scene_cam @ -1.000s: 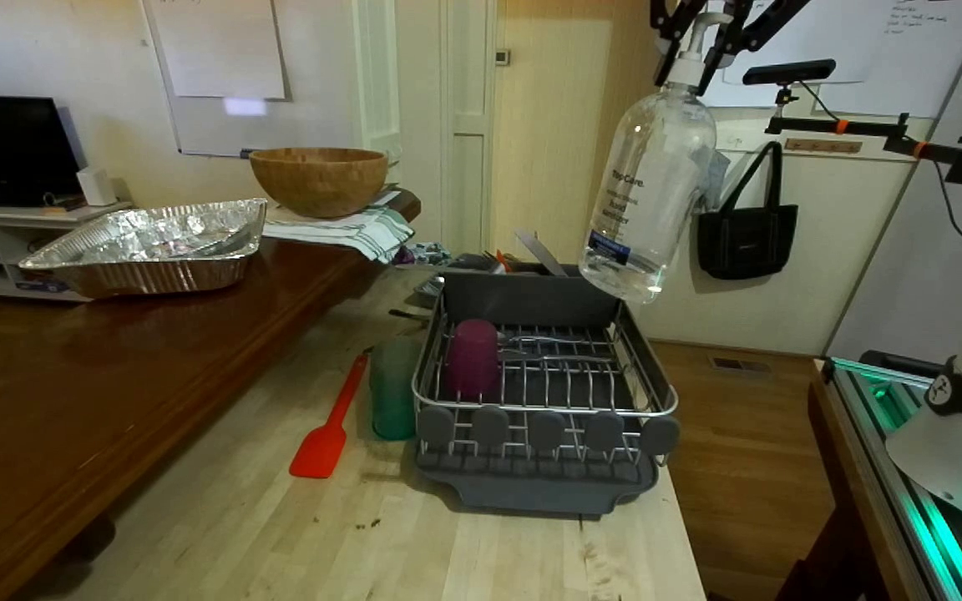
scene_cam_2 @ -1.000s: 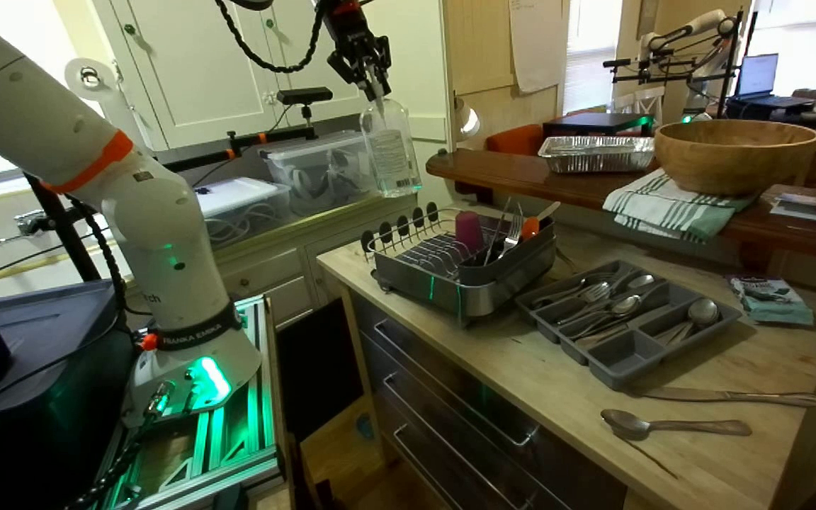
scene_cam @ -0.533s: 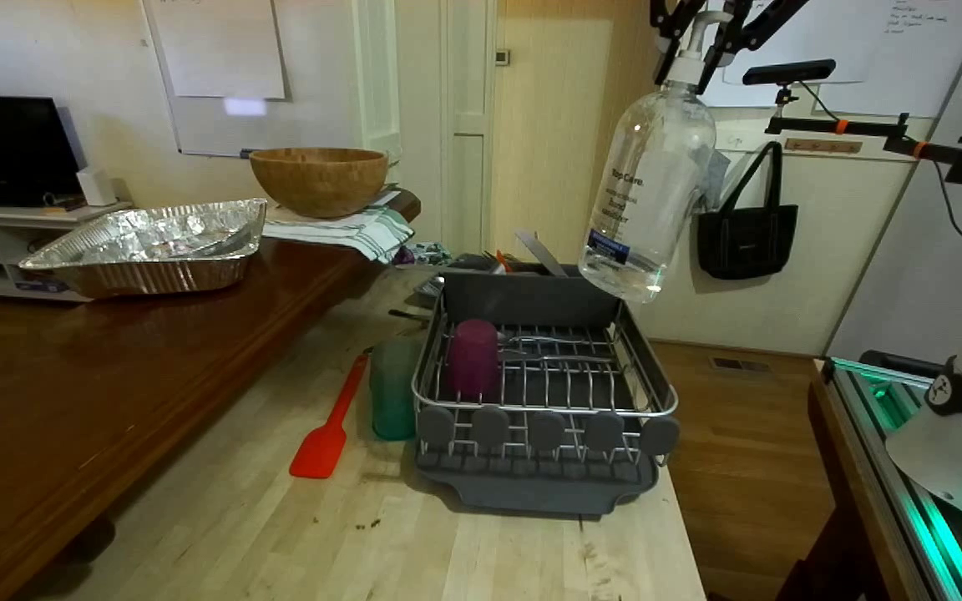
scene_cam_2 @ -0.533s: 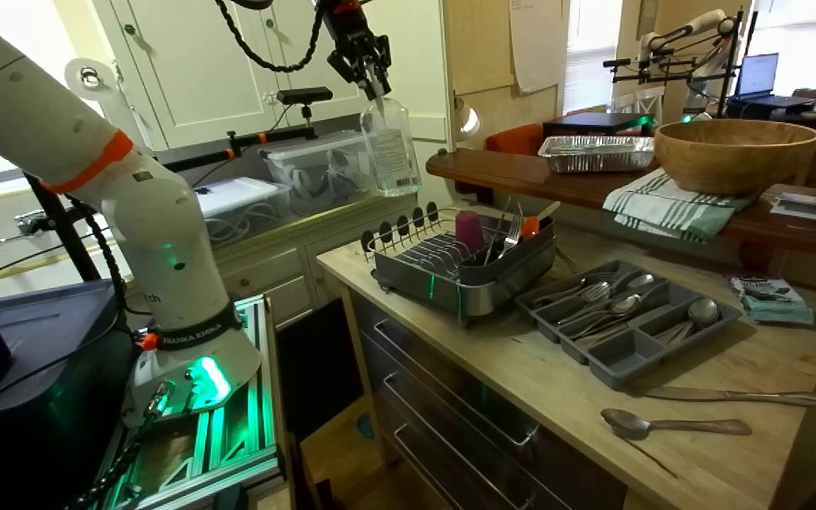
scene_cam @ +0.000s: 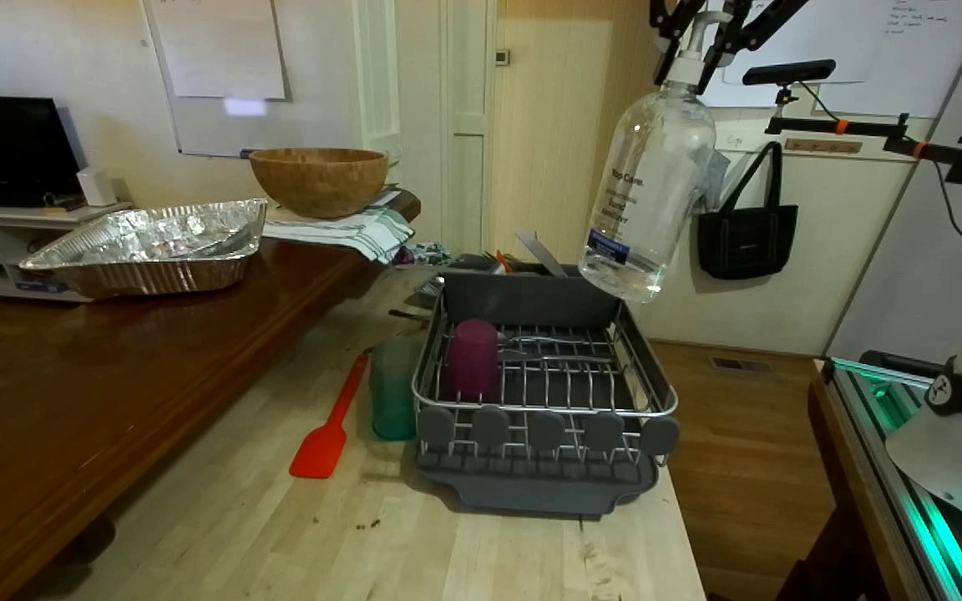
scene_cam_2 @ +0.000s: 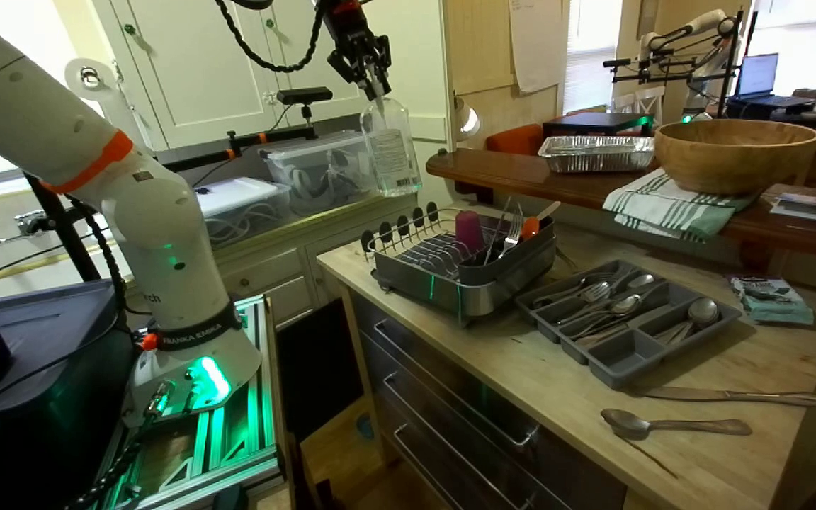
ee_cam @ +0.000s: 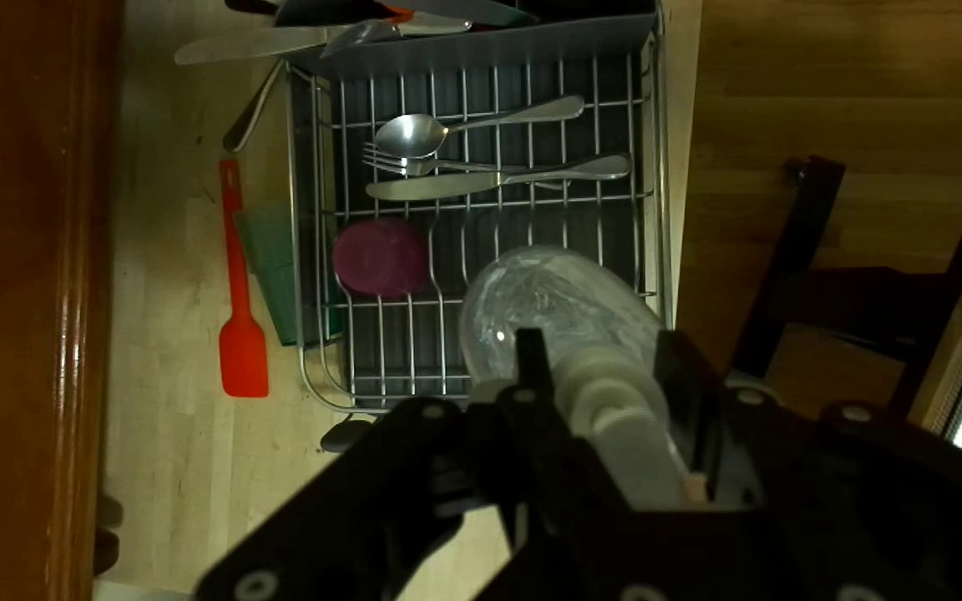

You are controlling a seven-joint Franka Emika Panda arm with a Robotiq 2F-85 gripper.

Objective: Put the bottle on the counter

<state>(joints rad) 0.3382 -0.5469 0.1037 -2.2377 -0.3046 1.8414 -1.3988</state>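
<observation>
The bottle (scene_cam: 652,192) is clear plastic with a white pump top and a blue-and-white label. My gripper (scene_cam: 681,82) is shut on its white neck in an exterior view and holds it in the air, tilted, over the dish rack's right side. The bottle (scene_cam_2: 390,152) also hangs from the gripper (scene_cam_2: 374,91) in an exterior view, above the rack. In the wrist view the bottle (ee_cam: 523,292) lies below the gripper (ee_cam: 600,338), with the pump neck between the fingers. The pale-wood counter (scene_cam: 381,534) is below; it also shows in an exterior view (scene_cam_2: 493,347) and the wrist view (ee_cam: 168,334).
The dish rack (scene_cam: 544,409) holds a purple cup (scene_cam: 473,359) and cutlery. A green cup (scene_cam: 393,391) and a red spatula (scene_cam: 320,451) lie left of it. A cutlery tray (scene_cam_2: 627,358), knife and spoon are on the counter. A brown wooden top (scene_cam: 155,367) runs alongside, higher.
</observation>
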